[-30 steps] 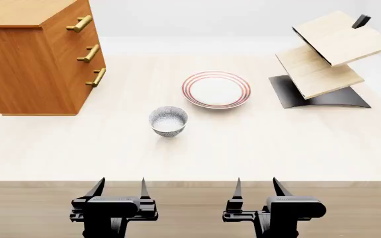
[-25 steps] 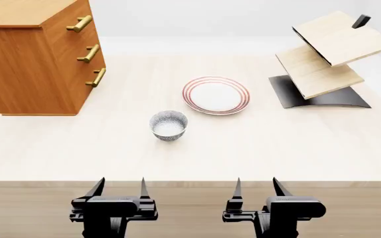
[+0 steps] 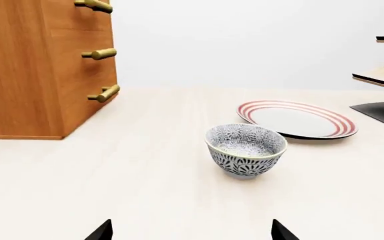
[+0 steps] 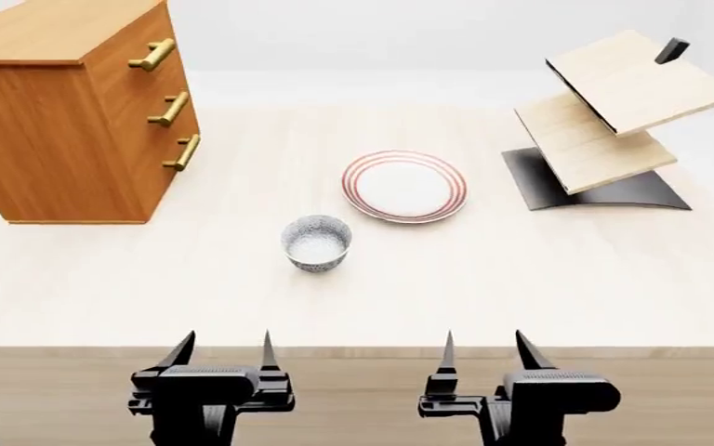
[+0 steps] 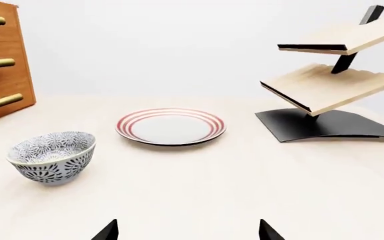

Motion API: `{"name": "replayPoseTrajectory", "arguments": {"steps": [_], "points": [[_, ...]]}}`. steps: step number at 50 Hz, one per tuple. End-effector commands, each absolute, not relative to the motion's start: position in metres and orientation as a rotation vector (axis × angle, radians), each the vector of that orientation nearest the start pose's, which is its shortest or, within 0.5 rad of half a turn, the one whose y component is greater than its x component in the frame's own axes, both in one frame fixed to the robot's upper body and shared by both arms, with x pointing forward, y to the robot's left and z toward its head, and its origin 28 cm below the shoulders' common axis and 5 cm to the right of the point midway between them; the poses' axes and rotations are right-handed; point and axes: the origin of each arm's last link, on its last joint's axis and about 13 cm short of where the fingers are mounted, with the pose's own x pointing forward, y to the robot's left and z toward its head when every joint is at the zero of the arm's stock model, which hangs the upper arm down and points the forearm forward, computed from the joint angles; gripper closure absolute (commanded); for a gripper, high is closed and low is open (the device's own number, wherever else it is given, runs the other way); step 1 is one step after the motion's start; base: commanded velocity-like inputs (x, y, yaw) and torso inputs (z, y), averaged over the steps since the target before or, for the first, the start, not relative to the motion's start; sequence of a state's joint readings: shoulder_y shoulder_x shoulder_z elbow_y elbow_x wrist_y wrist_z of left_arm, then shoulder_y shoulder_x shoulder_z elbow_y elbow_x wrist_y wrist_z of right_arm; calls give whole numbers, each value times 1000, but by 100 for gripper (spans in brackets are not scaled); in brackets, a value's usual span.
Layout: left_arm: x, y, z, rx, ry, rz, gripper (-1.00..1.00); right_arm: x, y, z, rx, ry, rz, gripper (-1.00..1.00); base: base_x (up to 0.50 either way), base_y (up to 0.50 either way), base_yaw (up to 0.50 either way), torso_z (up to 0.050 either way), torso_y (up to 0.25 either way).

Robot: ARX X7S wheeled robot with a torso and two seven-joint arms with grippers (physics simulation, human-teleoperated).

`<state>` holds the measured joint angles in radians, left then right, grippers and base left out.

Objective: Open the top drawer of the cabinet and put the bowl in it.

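The orange-brown cabinet stands at the table's far left, its three drawers shut. The top drawer carries a brass bar handle. The small grey-blue patterned bowl sits upright on the table in front of the plate, also in the left wrist view and the right wrist view. My left gripper and right gripper hover side by side at the table's near edge, both open and empty, well short of the bowl.
A red-ringed white plate lies behind the bowl. A pale tilted wooden shelf rack on a black base stands at the far right. The table's front edge runs just under both grippers.
The head view has shifted: bowl, plate and cabinet sit slightly lower in the picture. Both grippers remain open in the same place.
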<state>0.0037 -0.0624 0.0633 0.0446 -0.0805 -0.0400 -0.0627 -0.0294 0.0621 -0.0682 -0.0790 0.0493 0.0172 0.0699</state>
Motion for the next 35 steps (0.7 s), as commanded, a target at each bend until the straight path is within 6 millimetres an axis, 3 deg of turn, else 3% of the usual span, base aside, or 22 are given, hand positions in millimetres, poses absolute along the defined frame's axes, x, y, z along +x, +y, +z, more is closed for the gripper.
{"name": "replayPoseTrajectory", "arguments": {"steps": [1,17,35], "points": [[210,208,26,-18,-3,-9,-100,202,-97,29,-9,-51,-1,-100,0,0,0,50,2],[214,212,54,1,-49,-2,-100,196,-101,56,-29,-112,-11,-100,0,0,0,50,4],[228,221,116,64,-97,-30,-100,198,-113,110,-129,-203,-55,-100,0,0,0,50,4]]}}
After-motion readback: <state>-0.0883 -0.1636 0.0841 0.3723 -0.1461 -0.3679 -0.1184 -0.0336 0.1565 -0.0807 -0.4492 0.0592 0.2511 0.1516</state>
